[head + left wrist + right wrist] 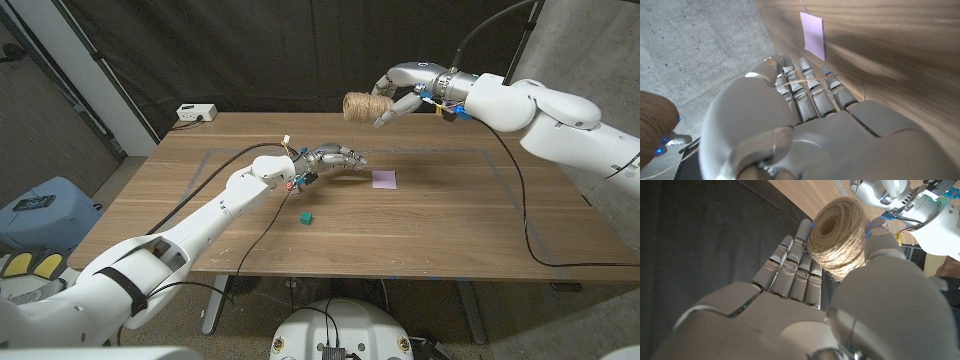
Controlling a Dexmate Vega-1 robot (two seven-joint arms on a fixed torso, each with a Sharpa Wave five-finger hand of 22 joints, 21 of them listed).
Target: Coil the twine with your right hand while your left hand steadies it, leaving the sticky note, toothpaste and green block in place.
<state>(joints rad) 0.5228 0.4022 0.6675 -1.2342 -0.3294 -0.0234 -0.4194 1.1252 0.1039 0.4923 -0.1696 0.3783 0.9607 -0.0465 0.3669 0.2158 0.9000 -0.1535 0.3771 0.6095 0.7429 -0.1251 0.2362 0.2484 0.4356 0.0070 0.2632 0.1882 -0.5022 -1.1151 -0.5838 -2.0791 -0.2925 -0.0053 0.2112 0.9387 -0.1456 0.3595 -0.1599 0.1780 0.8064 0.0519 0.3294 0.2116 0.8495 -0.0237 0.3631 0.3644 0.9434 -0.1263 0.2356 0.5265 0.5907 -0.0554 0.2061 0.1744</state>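
My right hand (405, 95) holds a spool of brown twine (365, 105) in the air above the table's far edge; the spool (837, 235) sits between its thumb and fingers. My left hand (335, 157) hovers low over the middle of the table with its fingers stretched toward the purple sticky note (384, 179). A thin strand of twine (800, 81) runs across the left hand's fingers (810, 90), under the thumb. The sticky note (813, 34) lies just past those fingertips. A small green block (306, 217) lies on the table nearer me than the left hand.
A white box (196, 112) sits at the table's far left corner. Blue tape (500, 160) marks a rectangle on the wooden table (450, 220). A black cable (525, 220) hangs across the right side. A blue chair (40, 205) stands to the left.
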